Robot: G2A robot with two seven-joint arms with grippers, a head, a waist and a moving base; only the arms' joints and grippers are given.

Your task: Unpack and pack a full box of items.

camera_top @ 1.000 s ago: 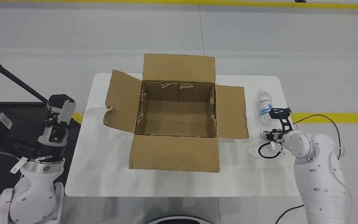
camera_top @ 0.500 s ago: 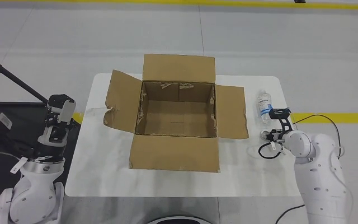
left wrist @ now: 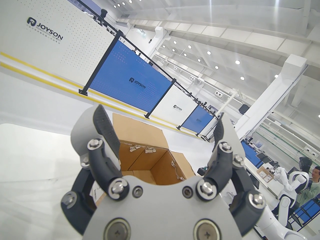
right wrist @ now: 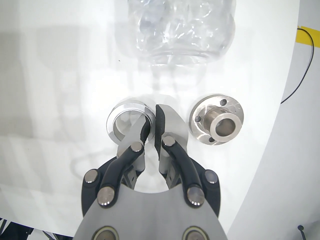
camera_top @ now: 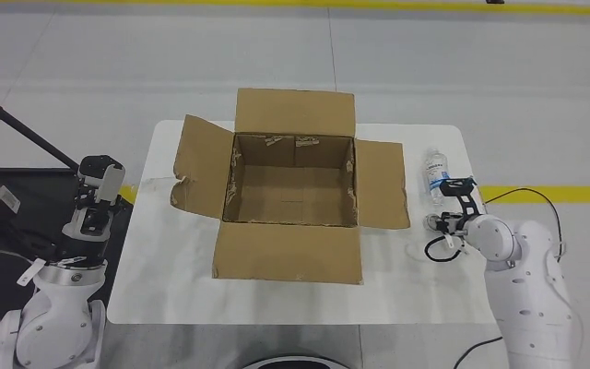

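Packing seems to be starting. Your right gripper point(right wrist: 152, 126) is pinching the wall of the metal ring point(right wrist: 111, 126) on the table point(right wrist: 50, 76), near the bottle point(right wrist: 180, 21). Your left gripper point(left wrist: 160, 118) is hanging wide open. Next you are probably opening your right gripper again.

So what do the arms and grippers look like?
Left arm and right arm: glossy white shells. Left gripper and right gripper: silver metal plate, black linkage bars with silver bolts, two ribbed black pads each. Thin black cable loops at the right wrist.
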